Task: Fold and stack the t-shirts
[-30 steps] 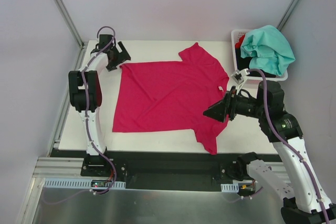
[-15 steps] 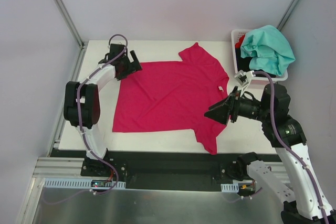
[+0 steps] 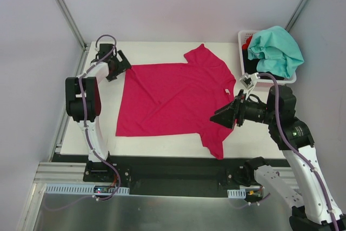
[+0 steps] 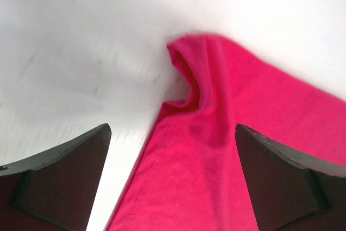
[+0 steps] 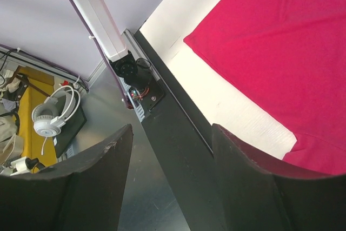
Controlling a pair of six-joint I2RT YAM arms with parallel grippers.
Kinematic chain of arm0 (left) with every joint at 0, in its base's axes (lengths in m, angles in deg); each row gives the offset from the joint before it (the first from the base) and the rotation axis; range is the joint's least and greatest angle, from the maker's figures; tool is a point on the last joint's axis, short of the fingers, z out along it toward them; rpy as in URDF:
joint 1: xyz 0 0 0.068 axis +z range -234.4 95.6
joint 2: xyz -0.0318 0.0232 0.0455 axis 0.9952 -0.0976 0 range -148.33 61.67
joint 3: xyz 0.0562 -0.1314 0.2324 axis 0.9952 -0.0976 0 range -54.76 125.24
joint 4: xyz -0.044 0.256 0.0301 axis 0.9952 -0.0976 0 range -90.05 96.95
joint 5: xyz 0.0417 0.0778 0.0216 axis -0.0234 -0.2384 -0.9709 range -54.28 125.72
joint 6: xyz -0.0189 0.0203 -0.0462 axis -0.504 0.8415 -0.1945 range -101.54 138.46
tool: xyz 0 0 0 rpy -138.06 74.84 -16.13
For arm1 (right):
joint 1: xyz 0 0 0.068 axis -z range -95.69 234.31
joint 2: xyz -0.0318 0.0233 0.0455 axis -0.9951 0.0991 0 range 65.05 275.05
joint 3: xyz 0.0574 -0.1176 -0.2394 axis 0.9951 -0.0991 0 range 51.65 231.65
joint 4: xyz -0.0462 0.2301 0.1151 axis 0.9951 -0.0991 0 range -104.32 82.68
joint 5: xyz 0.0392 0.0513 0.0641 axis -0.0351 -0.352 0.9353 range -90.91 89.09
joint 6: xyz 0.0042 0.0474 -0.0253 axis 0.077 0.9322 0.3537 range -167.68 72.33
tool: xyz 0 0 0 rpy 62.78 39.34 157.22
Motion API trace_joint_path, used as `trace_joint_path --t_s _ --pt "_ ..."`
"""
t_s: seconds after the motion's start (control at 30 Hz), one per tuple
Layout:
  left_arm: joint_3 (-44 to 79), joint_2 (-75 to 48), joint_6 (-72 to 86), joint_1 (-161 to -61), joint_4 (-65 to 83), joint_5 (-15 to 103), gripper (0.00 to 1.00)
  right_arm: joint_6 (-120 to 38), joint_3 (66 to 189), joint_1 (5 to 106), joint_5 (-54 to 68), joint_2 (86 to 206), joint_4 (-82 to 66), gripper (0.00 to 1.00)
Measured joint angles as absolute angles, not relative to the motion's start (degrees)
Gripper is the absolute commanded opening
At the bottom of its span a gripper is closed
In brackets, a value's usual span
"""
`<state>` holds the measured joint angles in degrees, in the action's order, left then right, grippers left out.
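Note:
A large magenta-pink t-shirt (image 3: 173, 98) lies spread flat on the white table (image 3: 162, 50), with a small white label (image 3: 227, 91) near its right side. My left gripper (image 3: 120, 66) is open at the shirt's far left corner. In the left wrist view that gripper (image 4: 173, 131) straddles the shirt's edge (image 4: 216, 150), where a small fold (image 4: 189, 74) curls over. My right gripper (image 3: 216, 116) hovers open over the shirt's right part. In the right wrist view the right gripper (image 5: 172, 128) holds nothing. A teal-mint t-shirt (image 3: 275, 47) is draped over the basket.
The white plastic basket (image 3: 243, 37) stands at the table's far right corner, with red (image 3: 247, 41) and black (image 3: 254, 60) cloth inside. A black rail (image 5: 184, 133) runs along the table's near edge. Grey walls close in left, right and behind.
The left gripper swung right over the shirt's far edge, then came back left to the corner. The right gripper barely moved. The shirt lies as before.

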<state>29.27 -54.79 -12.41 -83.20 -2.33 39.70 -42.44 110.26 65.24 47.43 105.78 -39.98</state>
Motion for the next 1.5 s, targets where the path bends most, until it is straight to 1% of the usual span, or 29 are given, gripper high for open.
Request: trace_joint_path --t_s 0.33,0.57,0.9,1.3,1.5 --pt "35.1 -58.3 -12.5 -82.6 -1.0 40.0 0.99 -43.5 110.3 65.2 47.4 106.9 -40.9 0.63" --pt "35.3 -60.6 -13.7 -82.5 0.3 40.0 0.99 -44.1 110.5 65.2 47.4 107.6 -41.5 0.63" --pt "35.3 -61.1 -17.1 -82.5 6.2 40.4 0.99 -44.8 111.3 65.2 47.4 108.5 -42.3 0.64" --pt "36.0 -64.7 -22.6 -82.0 11.2 43.2 0.99 -45.5 111.5 65.2 47.4 109.1 -42.9 0.64" --pt "37.9 -66.8 -25.0 -81.6 13.7 43.3 0.99 -46.0 112.4 65.2 47.3 109.5 -44.5 0.64"
